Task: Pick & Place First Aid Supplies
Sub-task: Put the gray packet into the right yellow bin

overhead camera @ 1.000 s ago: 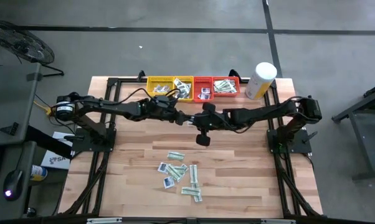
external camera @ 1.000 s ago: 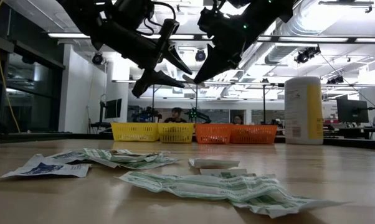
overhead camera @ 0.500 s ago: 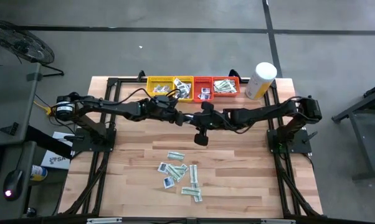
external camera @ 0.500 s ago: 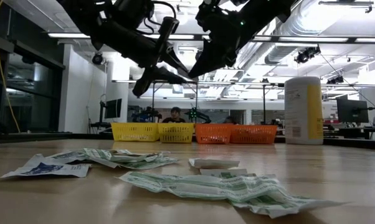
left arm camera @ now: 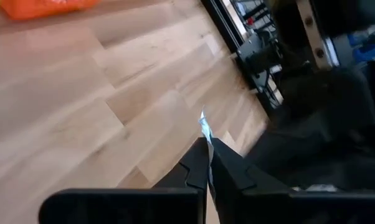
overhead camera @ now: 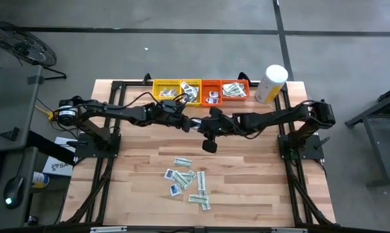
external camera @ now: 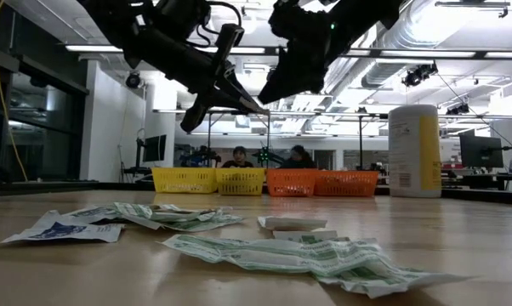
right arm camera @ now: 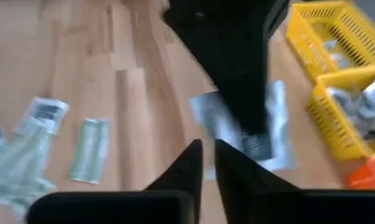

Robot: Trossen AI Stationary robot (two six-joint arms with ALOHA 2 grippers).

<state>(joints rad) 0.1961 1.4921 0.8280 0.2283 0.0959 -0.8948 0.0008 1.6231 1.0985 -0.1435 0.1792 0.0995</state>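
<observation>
Several first aid supplies (overhead camera: 185, 181), white-and-green strips and small white squares, lie flat on the near middle of the wooden table. Both arms meet high above the table's middle. My left gripper (overhead camera: 194, 122) (external camera: 258, 107) is shut on one white packet (right arm camera: 278, 134), which hangs in the air. My right gripper (right arm camera: 207, 149) (overhead camera: 204, 125) faces it from the table's right side. Its fingertips stand a narrow gap apart, right at the packet's near edge. My left gripper pinches the white packet between its two fingers (right arm camera: 246, 93), which lie across its middle. A sliver of the packet (left arm camera: 203, 122) sticks out past the fingertips. The fingers slant down from the table's left side. The packet is clear of the table. My right gripper has its tips at the packet's edge (right arm camera: 203, 118); whether they touch it I cannot tell.
At the far edge stand two yellow trays (overhead camera: 175, 90) and two red trays (overhead camera: 224, 89), all holding packets. A tall white-and-yellow canister (overhead camera: 271, 83) stands to their right. People sit in the room beyond the table (external camera: 239, 157).
My left gripper has shut: its two fingers stood wide apart a second ago and now meet in a point beside my right gripper. Both arms have stayed where they were.
</observation>
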